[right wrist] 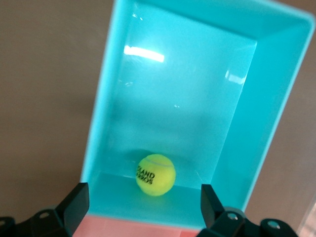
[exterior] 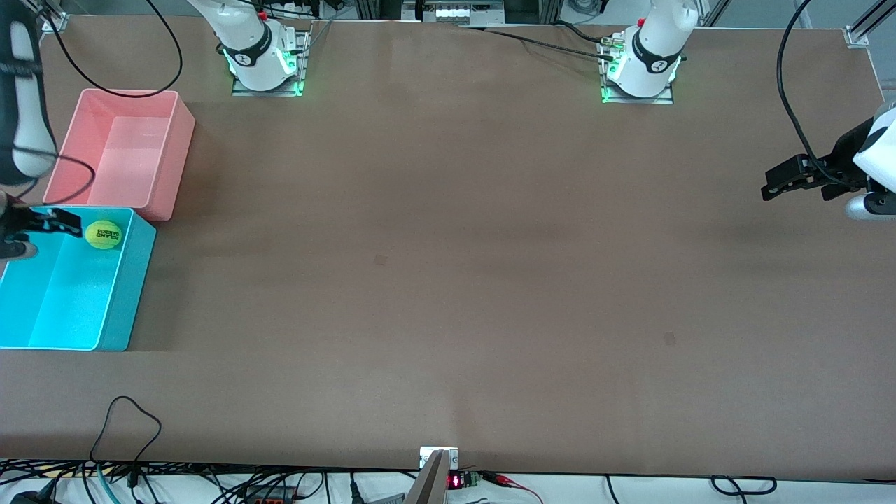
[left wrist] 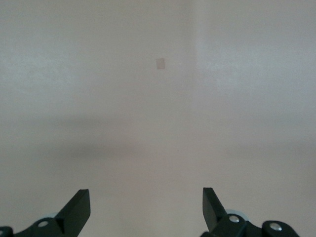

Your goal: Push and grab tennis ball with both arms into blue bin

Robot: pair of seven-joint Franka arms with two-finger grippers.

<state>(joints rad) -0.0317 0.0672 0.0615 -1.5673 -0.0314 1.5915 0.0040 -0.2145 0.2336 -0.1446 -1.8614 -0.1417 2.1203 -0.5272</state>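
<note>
the tennis ball [exterior: 103,234] lies inside the blue bin [exterior: 119,315], at the mid-left edge of the frame, in the bin's end beside the pink bin [exterior: 168,175]. the right gripper [exterior: 56,222] hangs over that end, fingers spread wide and empty, ball directly beneath. the left gripper [exterior: 787,182], open and empty, waits at the frame's right edge.

— What colours are showing down there?

— The ball [exterior: 103,234] is glowing yellow-green, with black lettering printed on it. The bin [exterior: 122,294] around it is looking turquoise, paler inside, darker teal outside.

— And beside it?

— A pink bin [exterior: 175,164]. The table [exterior: 448,280] is showing plain brown. Both arms are showing white, with black grippers, green lights glowing at their bases.
</note>
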